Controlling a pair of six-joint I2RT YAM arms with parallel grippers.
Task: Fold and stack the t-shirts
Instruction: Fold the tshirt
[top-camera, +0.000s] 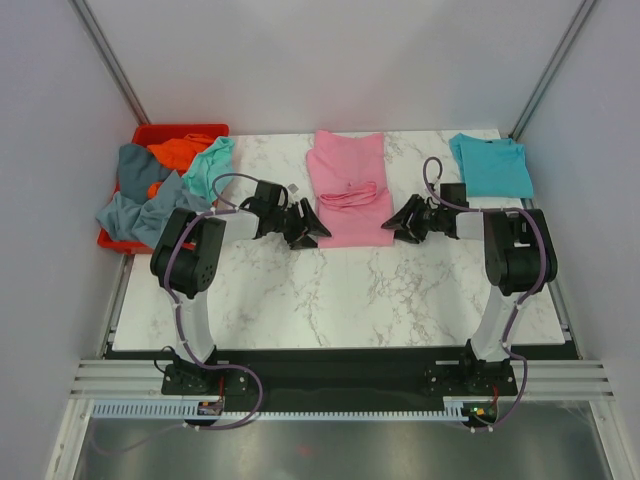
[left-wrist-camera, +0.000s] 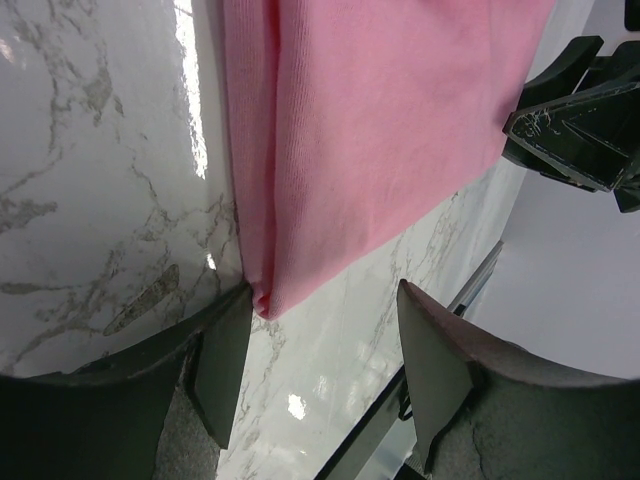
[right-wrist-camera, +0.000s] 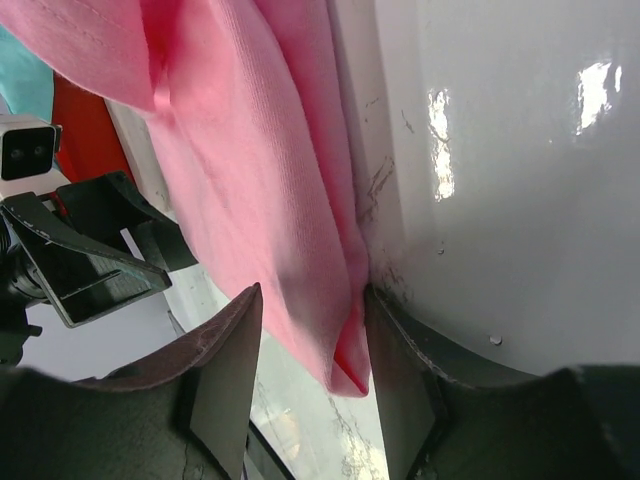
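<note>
Two grippers work here and, as far as the heap lets me count, five t-shirts. One pink t-shirt (top-camera: 347, 190) lies folded lengthwise on the marble table (top-camera: 340, 290), directly between the two grippers. One teal t-shirt (top-camera: 490, 165) lies flat beyond and outward of the right gripper (top-camera: 405, 222), well apart from it. One orange t-shirt (top-camera: 180, 150), one mint t-shirt (top-camera: 210, 165) and grey-blue cloth (top-camera: 140, 210) are bundled in and over one red bin (top-camera: 180, 130), beyond and outward of the left gripper (top-camera: 305, 228). The grey-blue may be one shirt or two, since the folds hide it.

In the left wrist view the left gripper's jaws stand wide apart. The near corner of the pink t-shirt sits just inside their mouth, right against one finger (left-wrist-camera: 225, 360), with bare table between the cloth and the other finger.

In the right wrist view the right gripper's jaws are set closer together around the opposite near corner of the pink t-shirt. The folded edge hangs between them, against one finger (right-wrist-camera: 400, 370). Whether they already pinch it I cannot tell.
</note>
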